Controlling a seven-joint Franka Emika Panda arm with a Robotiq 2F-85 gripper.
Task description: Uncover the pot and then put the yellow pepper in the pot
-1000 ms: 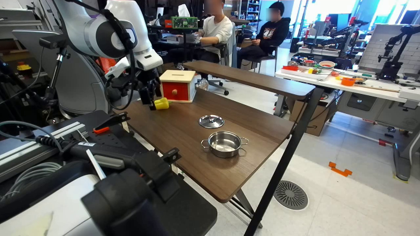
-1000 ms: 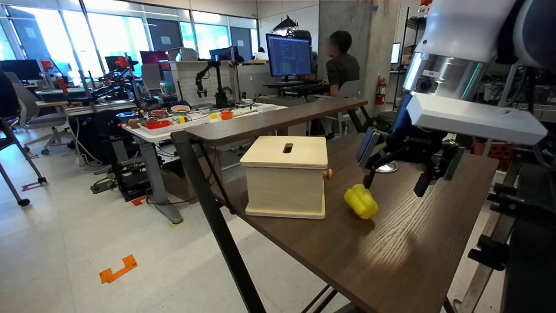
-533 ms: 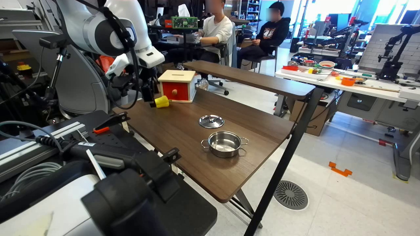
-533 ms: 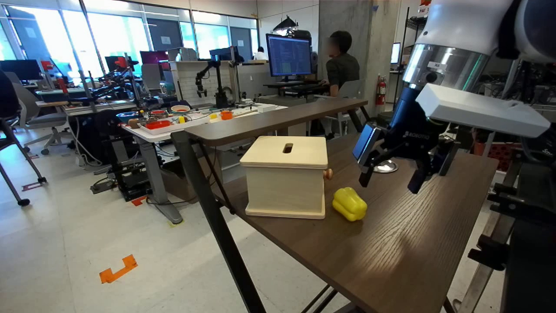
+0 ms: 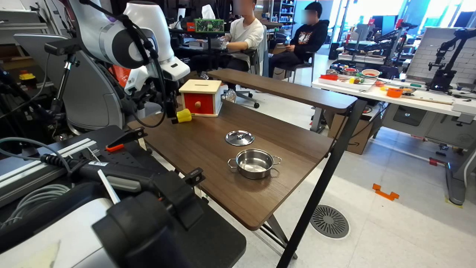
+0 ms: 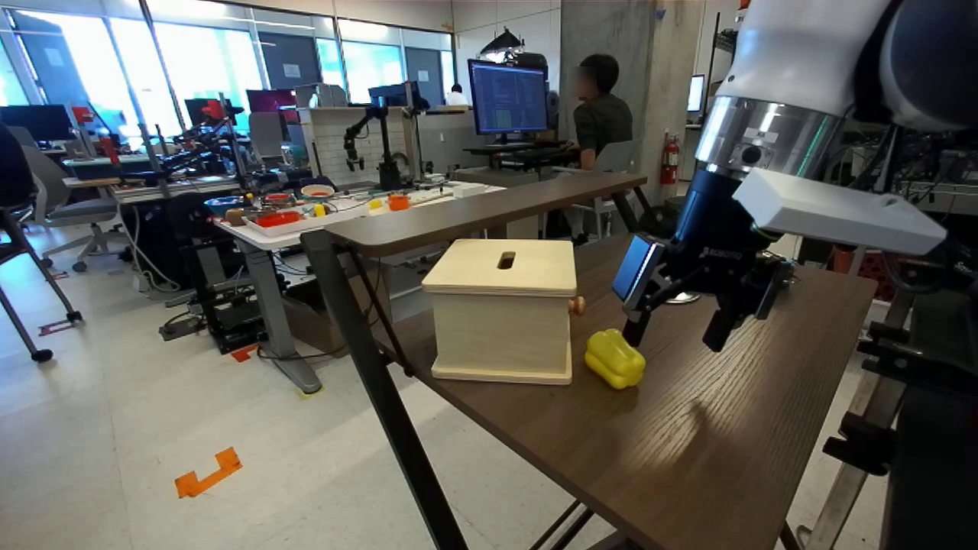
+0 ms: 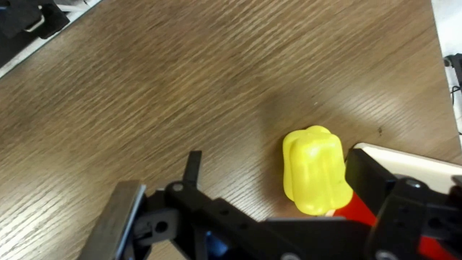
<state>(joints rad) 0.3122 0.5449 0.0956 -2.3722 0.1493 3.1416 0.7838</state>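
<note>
The yellow pepper (image 6: 615, 359) lies on its side on the brown table (image 5: 208, 143) beside the wooden box. My gripper (image 6: 674, 341) is open and empty above the table, one fingertip close to the pepper's upper edge. In the wrist view the pepper (image 7: 317, 171) shows between the spread fingers (image 7: 276, 157), nearer the right one; whether that finger touches it I cannot tell. In an exterior view the gripper (image 5: 174, 119) is beside the pepper (image 5: 184, 115). The steel pot (image 5: 254, 172) stands uncovered, looks empty, and its lid (image 5: 240, 138) lies flat beside it.
A wooden box with a red front (image 5: 199, 102) and a knob stands right behind the pepper; it also shows in an exterior view (image 6: 500, 328). A raised shelf (image 5: 282, 89) runs along one table edge. The lid (image 6: 682, 299) is partly hidden behind the gripper.
Over the second the pepper has shifted slightly towards the box, then stayed still. My open gripper rose a little, then came lower and nearer to the pepper. Pot and lid have not moved.
</note>
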